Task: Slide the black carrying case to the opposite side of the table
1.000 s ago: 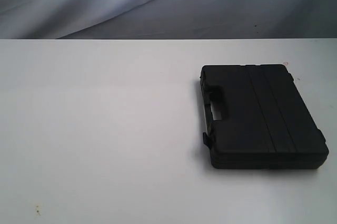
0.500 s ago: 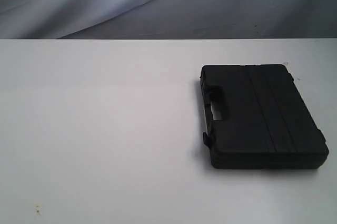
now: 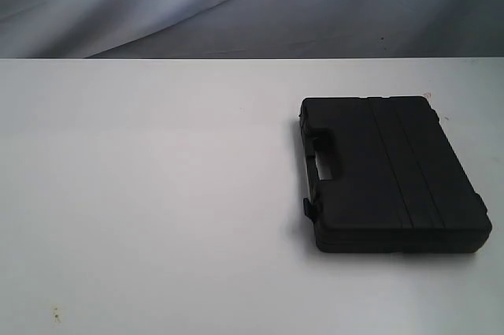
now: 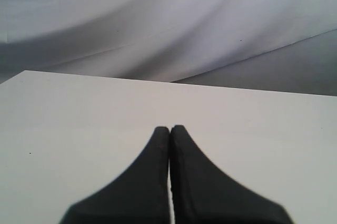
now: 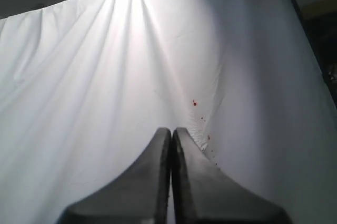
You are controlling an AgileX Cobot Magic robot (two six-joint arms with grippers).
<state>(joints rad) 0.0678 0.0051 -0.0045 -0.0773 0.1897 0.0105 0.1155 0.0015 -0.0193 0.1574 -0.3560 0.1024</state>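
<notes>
The black carrying case [image 3: 390, 173] lies flat on the right half of the white table [image 3: 157, 193], its handle cut-out facing left. Neither arm shows in the exterior view. In the left wrist view my left gripper [image 4: 169, 128] is shut with nothing between its fingers, above bare white table [image 4: 79, 118]; the case is out of that view. My right gripper [image 5: 171, 129] is also shut on nothing and faces a white cloth backdrop [image 5: 105, 76]; neither table nor case shows there.
A grey-white draped cloth [image 3: 236, 4] hangs behind the table's far edge. A few small specks [image 3: 56, 315] mark the tabletop at the near left. The backdrop in the right wrist view carries small red spots [image 5: 194, 103].
</notes>
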